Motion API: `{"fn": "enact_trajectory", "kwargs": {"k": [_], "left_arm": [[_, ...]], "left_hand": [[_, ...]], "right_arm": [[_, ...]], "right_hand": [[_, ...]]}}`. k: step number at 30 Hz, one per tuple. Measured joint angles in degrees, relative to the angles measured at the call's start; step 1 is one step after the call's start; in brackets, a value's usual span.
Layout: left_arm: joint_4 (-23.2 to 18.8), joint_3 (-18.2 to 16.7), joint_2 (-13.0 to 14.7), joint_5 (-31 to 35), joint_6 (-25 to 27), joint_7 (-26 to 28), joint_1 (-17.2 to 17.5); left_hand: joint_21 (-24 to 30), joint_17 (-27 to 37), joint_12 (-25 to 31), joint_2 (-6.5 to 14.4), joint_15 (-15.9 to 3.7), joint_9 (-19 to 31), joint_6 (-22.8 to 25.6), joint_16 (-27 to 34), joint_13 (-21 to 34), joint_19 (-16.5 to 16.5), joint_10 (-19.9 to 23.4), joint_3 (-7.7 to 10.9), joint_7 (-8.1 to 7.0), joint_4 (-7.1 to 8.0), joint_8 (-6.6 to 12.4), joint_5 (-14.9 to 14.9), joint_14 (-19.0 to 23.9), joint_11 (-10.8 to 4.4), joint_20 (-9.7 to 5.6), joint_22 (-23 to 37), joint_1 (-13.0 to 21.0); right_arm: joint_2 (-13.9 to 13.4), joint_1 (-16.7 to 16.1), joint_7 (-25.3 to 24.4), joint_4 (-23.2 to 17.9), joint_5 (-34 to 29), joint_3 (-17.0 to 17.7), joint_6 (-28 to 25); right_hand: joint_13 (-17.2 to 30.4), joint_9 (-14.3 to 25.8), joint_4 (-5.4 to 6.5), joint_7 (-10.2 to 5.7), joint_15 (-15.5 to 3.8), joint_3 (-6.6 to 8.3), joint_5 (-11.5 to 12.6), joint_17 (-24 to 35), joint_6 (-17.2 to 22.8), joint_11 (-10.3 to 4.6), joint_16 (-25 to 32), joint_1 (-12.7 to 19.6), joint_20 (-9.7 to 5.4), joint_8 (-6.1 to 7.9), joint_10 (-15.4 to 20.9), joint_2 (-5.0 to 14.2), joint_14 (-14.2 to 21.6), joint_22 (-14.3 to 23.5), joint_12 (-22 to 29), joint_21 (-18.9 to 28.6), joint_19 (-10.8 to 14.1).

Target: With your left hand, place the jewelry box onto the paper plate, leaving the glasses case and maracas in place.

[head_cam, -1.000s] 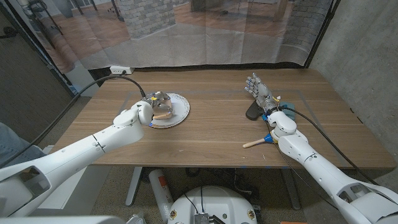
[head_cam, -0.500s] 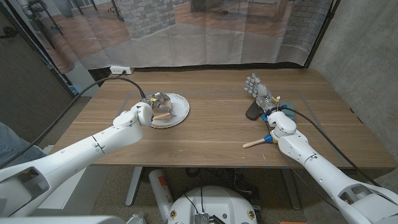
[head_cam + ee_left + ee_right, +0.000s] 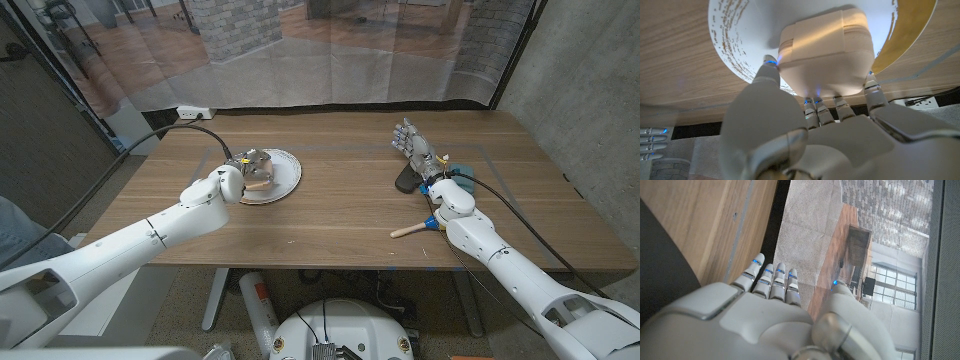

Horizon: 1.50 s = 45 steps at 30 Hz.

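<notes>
The cream jewelry box (image 3: pixel 261 183) sits on the white paper plate (image 3: pixel 289 170) at the table's left middle. My left hand (image 3: pixel 233 182) reaches in from the left and is letting go of the box. In the left wrist view my left hand (image 3: pixel 805 135) has its fingertips (image 3: pixel 768 67) at the sides of the box (image 3: pixel 825 50), which rests on the plate (image 3: pixel 735 35). My right hand (image 3: pixel 416 144) stands with fingers spread and holds nothing, just behind the dark glasses case (image 3: pixel 406 181). The maraca (image 3: pixel 412 229), with a wooden handle, lies near my right forearm.
A white power strip (image 3: pixel 193 113) sits at the table's far left edge, and a black cable (image 3: pixel 215 135) runs from my left arm to my left hand. In the right wrist view my right hand (image 3: pixel 765 315) reaches past the table's edge, with a dark shape (image 3: pixel 660 275) beside it.
My left hand, the box and the plate have shifted slightly to the left. The right arm has not moved.
</notes>
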Motion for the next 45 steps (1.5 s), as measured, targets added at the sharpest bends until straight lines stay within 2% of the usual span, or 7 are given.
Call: {"fn": "enact_trajectory", "kwargs": {"k": [2, 8, 12, 19, 29, 45], "left_arm": [[0.0, 0.1, 0.1, 0.0, 0.0, -0.2, -0.1], [0.0, 0.6, 0.1, -0.2, -0.1, -0.9, -0.6], [0.2, 0.9, 0.1, -0.3, -0.4, -1.5, -1.0], [0.6, 1.1, 0.1, -0.7, -1.2, -2.3, -1.4], [0.7, 0.7, 0.1, -1.6, -1.8, -2.5, -1.2], [-0.9, -1.4, 0.8, -3.2, -2.0, -0.9, 0.0]], "left_hand": [[0.0, -0.5, 0.0, 0.9, 0.54, 0.0, -1.5, 0.0, -0.5, -1.2, -1.7, -0.20, 0.02, 0.20, -0.86, 0.0, -1.3, 0.60, 0.03, 0.0, 0.3], [-0.1, -1.5, 0.0, 1.7, 1.37, -0.1, -4.8, 0.0, -1.5, -3.4, -4.5, -1.13, 0.10, 1.12, -2.56, 0.3, -3.6, 2.23, -0.04, -0.2, -0.3], [0.0, -2.0, 0.0, 0.9, 1.99, -0.3, -6.8, 0.0, -2.2, -4.9, -5.9, -2.14, 0.47, 1.78, -3.38, 0.7, -5.1, 3.45, 0.03, -0.3, -2.9], [0.0, -2.4, 0.0, -1.8, 2.76, -0.3, -8.1, 0.0, -3.0, -6.4, -7.6, -4.48, 0.76, 3.66, -3.38, 1.2, -6.2, 4.57, -0.05, -0.3, -7.3], [0.0, -2.7, 0.2, -3.2, 3.23, -0.3, -8.7, 0.2, -3.7, -7.5, -8.2, -6.16, 1.37, 5.33, -3.38, 2.0, -6.7, 4.69, -0.18, -0.3, -10.8], [0.0, -2.7, 0.7, -3.5, 3.23, -0.2, -9.0, 0.5, -4.4, -8.0, -8.3, -7.97, 1.69, 7.15, -3.38, 2.9, -6.7, 4.87, -0.29, -0.1, -14.7]], "right_arm": [[0.0, 0.0, 0.0, 0.0, 0.0, 0.0, 0.0], [-0.1, 0.0, 0.0, 0.1, 0.0, 0.0, -0.1], [-0.2, -0.1, -0.1, -0.1, 0.0, 0.1, -0.2], [-0.3, -0.3, -0.3, -0.2, 0.1, 0.2, -0.5], [-0.4, -0.3, -0.4, -0.2, 0.2, 0.2, -0.8], [-0.3, -0.1, -0.2, 0.2, 0.3, 0.1, -0.9]], "right_hand": [[0.0, 0.0, 0.00, 0.00, 0.00, 0.00, 0.0, 0.0, 0.0, 0.00, 0.0, 0.0, 0.00, 0.00, 0.0, 0.00, 0.0, 0.0, 0.0, 0.0, 0.0], [0.0, 0.0, 0.00, -0.32, 0.00, 0.00, 0.0, 0.0, 0.3, 0.00, 0.0, 0.0, 0.00, 0.00, 0.0, 0.00, 0.0, 0.0, 0.0, -0.4, 0.0], [0.0, 0.0, 0.00, -0.32, 0.00, 0.00, 0.0, 0.0, 0.3, 0.00, 0.0, 0.0, 0.00, 0.00, 0.0, 0.00, 0.0, 0.0, 0.0, -0.4, 0.0], [0.0, 0.0, 0.00, -0.32, 0.00, 0.00, 0.0, 0.0, 0.3, -0.21, 0.0, 0.0, 0.00, 0.00, 0.2, 0.00, 0.0, 0.0, 0.0, -0.4, 0.0], [0.0, 0.0, -0.24, -0.32, 0.01, 0.24, 0.0, 0.0, 0.3, -0.21, -0.3, 0.0, 0.21, 0.00, 0.2, 0.00, 0.0, 0.0, 0.0, -0.6, 0.2], [0.0, 0.0, -0.24, -0.62, 0.00, 0.24, 0.0, 0.0, 0.6, -0.21, -0.3, 0.4, 0.21, 0.00, 0.2, 0.38, 0.0, 0.0, 0.0, -1.0, 0.2]]}}
